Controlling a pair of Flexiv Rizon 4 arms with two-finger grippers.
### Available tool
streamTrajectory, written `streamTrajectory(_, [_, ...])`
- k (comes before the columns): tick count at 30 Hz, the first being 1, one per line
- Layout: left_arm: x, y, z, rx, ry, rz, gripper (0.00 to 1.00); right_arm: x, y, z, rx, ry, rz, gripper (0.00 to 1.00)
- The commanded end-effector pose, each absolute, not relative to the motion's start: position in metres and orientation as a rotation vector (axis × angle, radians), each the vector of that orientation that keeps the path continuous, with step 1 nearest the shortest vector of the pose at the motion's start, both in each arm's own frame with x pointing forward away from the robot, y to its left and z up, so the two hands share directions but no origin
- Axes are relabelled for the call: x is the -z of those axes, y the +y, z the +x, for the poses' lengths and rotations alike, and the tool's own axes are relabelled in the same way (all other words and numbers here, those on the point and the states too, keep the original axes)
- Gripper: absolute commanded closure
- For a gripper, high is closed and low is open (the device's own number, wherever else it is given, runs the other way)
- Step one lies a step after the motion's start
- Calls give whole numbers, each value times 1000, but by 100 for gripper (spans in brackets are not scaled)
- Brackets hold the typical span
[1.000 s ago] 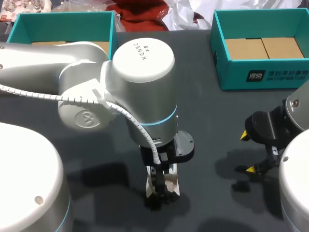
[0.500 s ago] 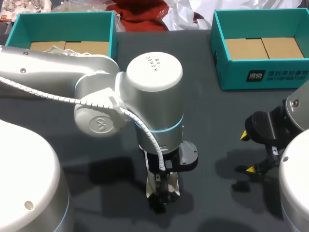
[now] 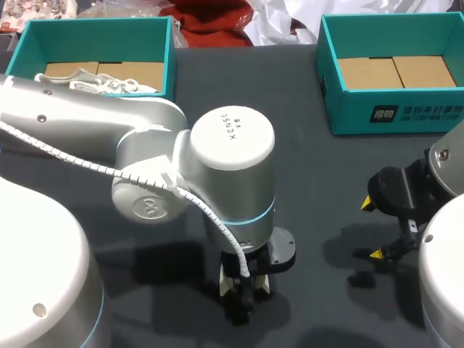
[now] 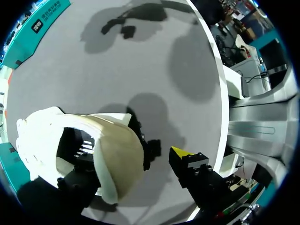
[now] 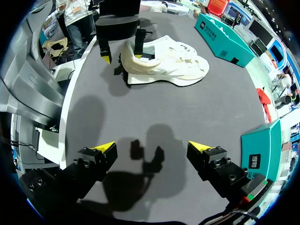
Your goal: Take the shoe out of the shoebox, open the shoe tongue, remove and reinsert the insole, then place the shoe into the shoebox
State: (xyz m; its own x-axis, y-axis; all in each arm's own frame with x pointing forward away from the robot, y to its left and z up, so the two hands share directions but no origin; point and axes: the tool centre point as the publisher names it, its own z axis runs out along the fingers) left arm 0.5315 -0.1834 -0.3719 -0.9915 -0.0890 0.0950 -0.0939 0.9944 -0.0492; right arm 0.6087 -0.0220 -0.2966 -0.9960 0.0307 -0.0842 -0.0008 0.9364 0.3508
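The white shoe [image 5: 164, 65] is lying on its sole on the near middle of the desk [image 3: 312, 174], outside both teal shoeboxes [image 3: 391, 116]. The left end effector [image 5: 123, 55] is straddling its heel, open, with one finger inside the collar and the other just clear of it. The right end effector [image 5: 153, 147] is hovering open over the near right.

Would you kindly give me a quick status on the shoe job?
Left gripper, jaws open astride the shoe heel. Right gripper open, empty. The shoe sits on the table. No obstruction seen.
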Motion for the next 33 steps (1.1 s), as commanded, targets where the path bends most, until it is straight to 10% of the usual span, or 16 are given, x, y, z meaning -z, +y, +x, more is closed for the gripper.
streamTrajectory(1, [374,-185,527,-78,-3054,151,35,297,-22,606,-541,3000,24,0])
streamTrajectory(12, [379,-186,529,-40,-3057,216,58,297,-22,606,-541,3000,24,0])
streamTrajectory(15, [380,-186,533,-39,-3056,226,100,297,-22,606,-541,3000,24,0])
streamTrajectory(33, [320,-173,565,-40,-3031,111,100,297,-22,606,-541,3000,24,0])
